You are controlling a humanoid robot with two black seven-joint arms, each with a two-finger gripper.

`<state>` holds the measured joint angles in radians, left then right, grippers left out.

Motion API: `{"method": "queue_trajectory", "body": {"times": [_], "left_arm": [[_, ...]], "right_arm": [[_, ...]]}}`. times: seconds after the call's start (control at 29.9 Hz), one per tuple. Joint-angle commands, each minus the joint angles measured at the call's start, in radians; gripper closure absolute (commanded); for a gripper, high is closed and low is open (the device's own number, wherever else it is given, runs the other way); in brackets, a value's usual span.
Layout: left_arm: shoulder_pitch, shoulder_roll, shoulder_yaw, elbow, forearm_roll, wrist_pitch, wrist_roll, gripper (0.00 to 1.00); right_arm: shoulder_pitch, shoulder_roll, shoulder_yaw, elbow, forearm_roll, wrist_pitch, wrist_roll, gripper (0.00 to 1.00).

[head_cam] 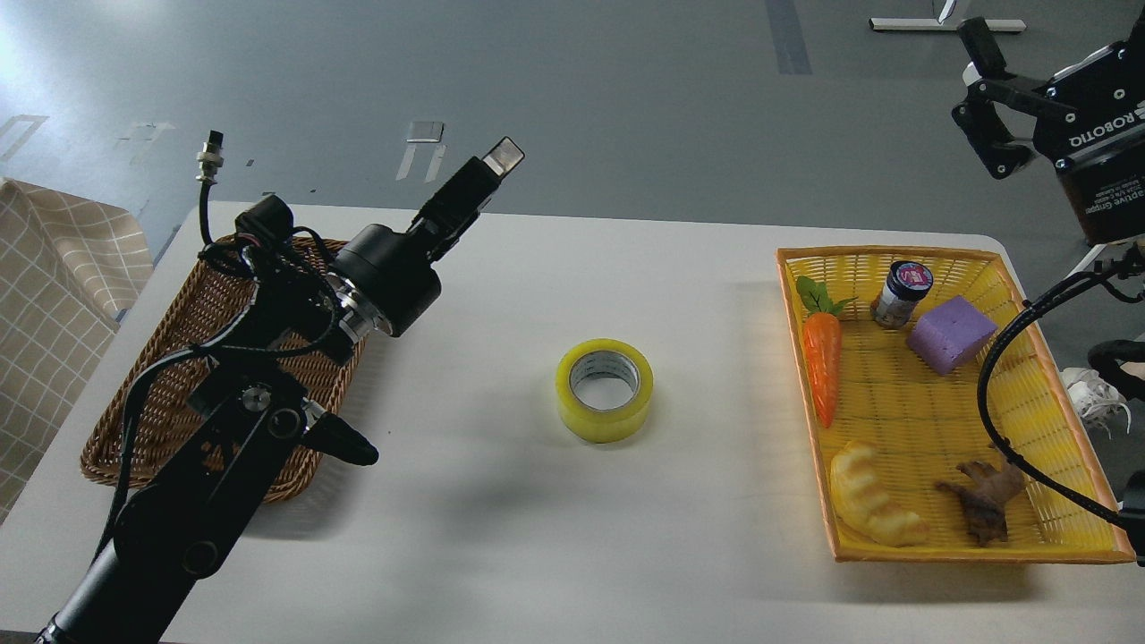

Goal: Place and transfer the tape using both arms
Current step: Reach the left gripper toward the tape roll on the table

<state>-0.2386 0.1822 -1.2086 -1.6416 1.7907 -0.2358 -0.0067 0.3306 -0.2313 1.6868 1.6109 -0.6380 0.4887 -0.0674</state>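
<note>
The tape (604, 389), a yellow roll with a printed grey-white core, lies flat in the middle of the white table (537, 555). Nothing touches it. My left gripper (495, 163) hangs above the table's far edge, up and left of the tape. It is turned edge-on, so its two fingers overlap and I cannot tell whether it is open. My right gripper (1051, 22) is high at the top right, beyond the yellow basket (886, 254), far from the tape. One finger (979, 45) is spread wide to the left; the other is mostly past the frame's edge. It holds nothing.
A brown wicker basket (179, 376) sits at the left under my left arm. The yellow basket at the right holds a carrot (821, 367), a small jar (902, 293), a purple block (950, 334), a croissant toy (868, 505) and a brown toy (984, 501). A checked cloth (54, 295) lies at the far left.
</note>
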Motion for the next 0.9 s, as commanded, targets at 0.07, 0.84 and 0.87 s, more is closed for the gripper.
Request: {"method": "queue_trajectory", "body": {"times": [0.07,0.84,0.87], "left_arm": [[-0.001,-0.064,0.043,0.002,0.256,0.010,0.020,0.02],[-0.025,-0.152,0.262,0.212,0.391,0.009,0.209,0.02],[-0.025,-0.151,0.262,0.215,0.391,0.009,0.209,0.02]], "right_arm": [[0.001,0.000,0.016,0.001,0.000,0.000,0.000,0.00],[-0.001,0.003,0.031,-0.005,0.000,0.000,0.003,0.00],[-0.001,0.003,0.031,-0.005,0.000,0.000,0.003,0.00]]}}
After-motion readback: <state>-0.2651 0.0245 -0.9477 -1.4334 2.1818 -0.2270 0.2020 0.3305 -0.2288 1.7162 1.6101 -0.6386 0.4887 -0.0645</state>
